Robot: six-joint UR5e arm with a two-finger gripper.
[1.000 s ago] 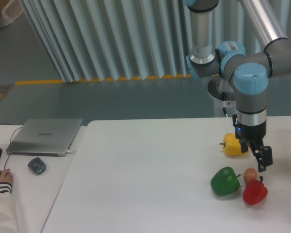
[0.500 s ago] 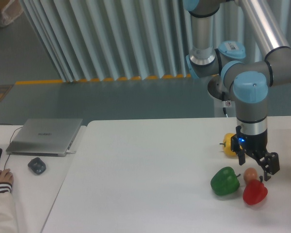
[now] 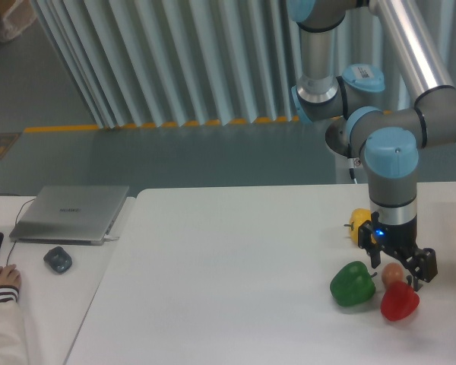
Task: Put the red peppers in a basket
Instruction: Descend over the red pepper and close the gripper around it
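The red pepper [image 3: 399, 302] rests on the white table [image 3: 235, 281] near the front right, glossy, its dark stem pointing up. My gripper [image 3: 401, 268] hangs just above and behind it, open, its two dark fingers straddling the small orange-brown ball [image 3: 393, 274] that sits beside the pepper. Nothing is held. No basket is in view.
A green pepper [image 3: 353, 284] lies left of the red one, and a yellow pepper [image 3: 359, 225] sits behind, partly hidden by the arm. At far left are a closed laptop [image 3: 71, 213], a mouse [image 3: 58, 260] and a person's hand [image 3: 1, 280].
The gripper has turned about its vertical axis and dropped slightly, so its fingers now stand left and right of the orange ball. The peppers have not moved.
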